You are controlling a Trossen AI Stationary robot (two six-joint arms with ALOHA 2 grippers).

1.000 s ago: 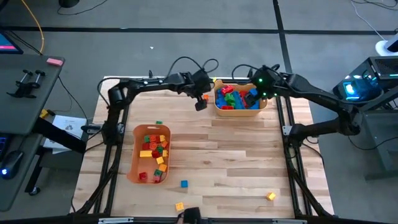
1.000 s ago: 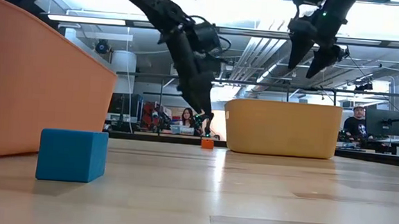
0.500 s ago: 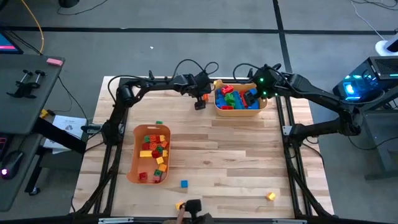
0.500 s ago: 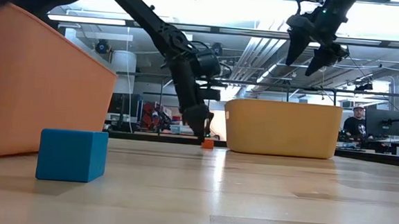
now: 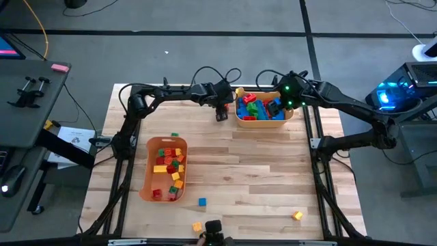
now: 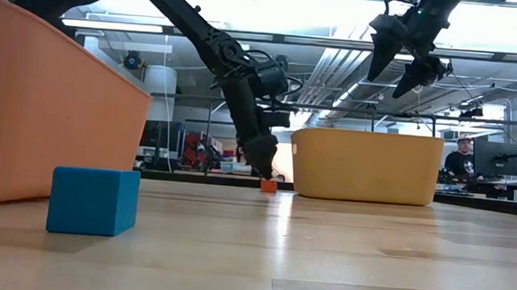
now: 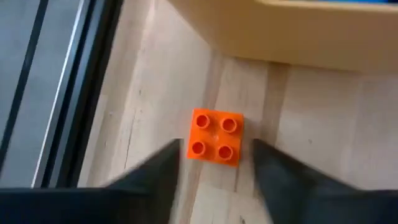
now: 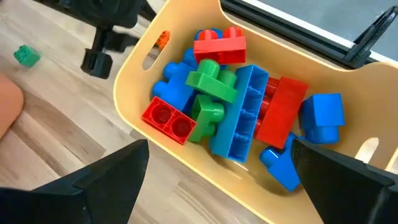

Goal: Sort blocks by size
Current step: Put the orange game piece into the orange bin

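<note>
My left gripper (image 7: 214, 171) is down at the far edge of the table (image 5: 259, 171), its fingers straddling a small orange block (image 7: 215, 137) that sits flat on the wood, just beside the yellow bin (image 5: 240, 120). The fingers stand apart on either side of the block and I see a gap between each and it, so I judge nothing is gripped yet.

My worry is the squeeze. The block sits slightly skewed to the fingers, so one finger could reach a corner first and spin it or push it toward the bin wall. It also lies close to the table's edge rail, and a slip there could send it off the wood.

The block is a small square with four round studs on top, bright orange, smooth plastic, likely slick. It belongs with the small pieces in the orange bin (image 5: 164, 171), well apart from here.

My right gripper (image 6: 405, 69) hangs wide open and empty above the yellow bin, which holds the big red, blue and green blocks (image 8: 239, 118). Several small blocks (image 5: 202, 201) lie loose at the near side.
</note>
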